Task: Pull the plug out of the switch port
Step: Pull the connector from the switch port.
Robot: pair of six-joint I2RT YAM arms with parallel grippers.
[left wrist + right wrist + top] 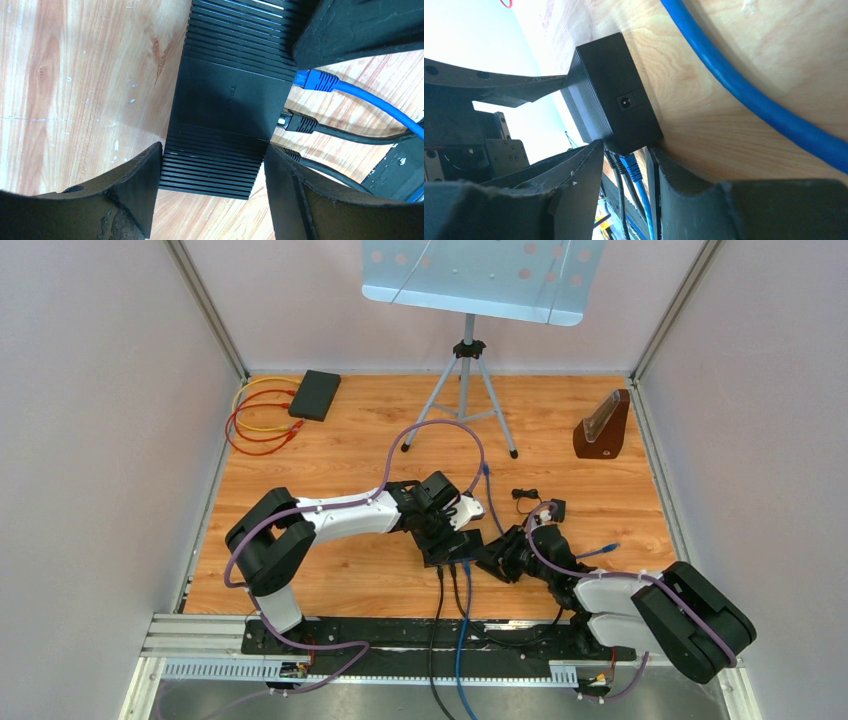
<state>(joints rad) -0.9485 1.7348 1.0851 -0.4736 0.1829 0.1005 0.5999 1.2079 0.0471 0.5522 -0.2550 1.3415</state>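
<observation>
The black ribbed switch (225, 100) lies on the wooden floor, and my left gripper (212, 172) is shut on it, one finger against each long side. Three plugs sit in its ports: a blue plug (315, 80) and two black ones (300, 121). In the right wrist view the switch (614, 95) lies just ahead. My right gripper (626, 165) is open at the blue plug (631, 167), with the black plugs beyond its fingertips. From above, the left gripper (450, 538) and right gripper (492, 562) meet over the switch, which is mostly hidden.
The plugged cables (450, 620) run over the black rail (400, 635) at the near edge. A loose blue cable (605, 550) lies to the right. A tripod stand (465, 390), a black box with red and yellow cables (315, 395) and a wooden wedge (603, 427) stand further back.
</observation>
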